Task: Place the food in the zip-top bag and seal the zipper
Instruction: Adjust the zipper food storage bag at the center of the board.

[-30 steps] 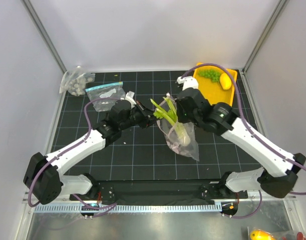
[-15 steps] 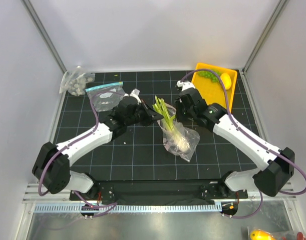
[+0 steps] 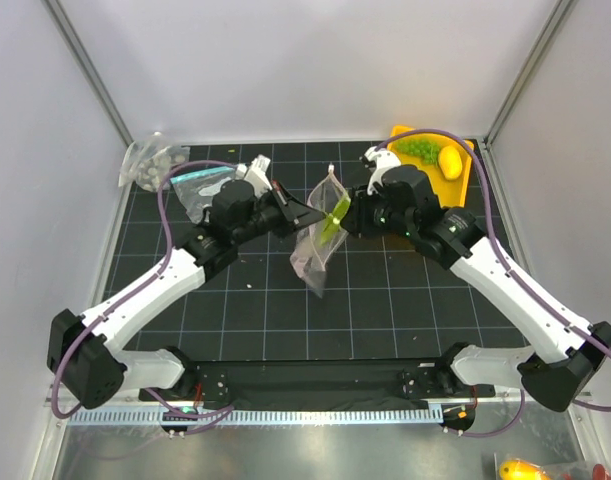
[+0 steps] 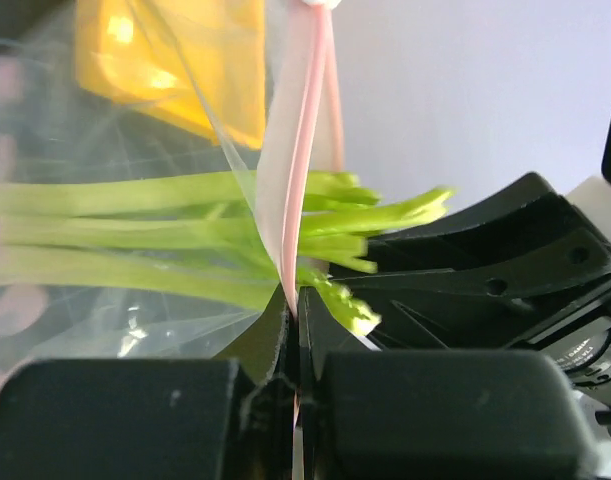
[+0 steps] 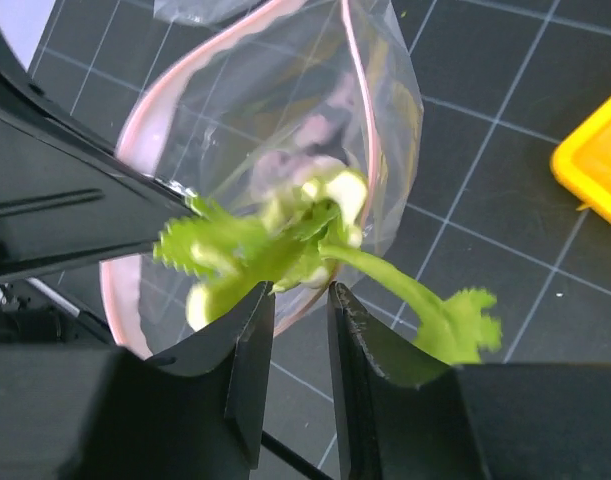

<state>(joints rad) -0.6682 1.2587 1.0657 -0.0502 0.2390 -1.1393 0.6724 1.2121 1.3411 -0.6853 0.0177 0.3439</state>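
Inside clear pink-zippered bag [image 3: 311, 262], green celery [image 3: 335, 213].

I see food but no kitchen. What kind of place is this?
Probably a robot lab test booth: a left arm and right arm bolted by a black grid mat, with plain white walls around.

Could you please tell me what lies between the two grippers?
The zip-top bag hangs between them, with the green tops of the celery sticking out of its mouth; the top external view shows this.

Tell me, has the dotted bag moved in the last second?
Yes. The zip-top bag has risen and shifted left, away from the yellow tray.
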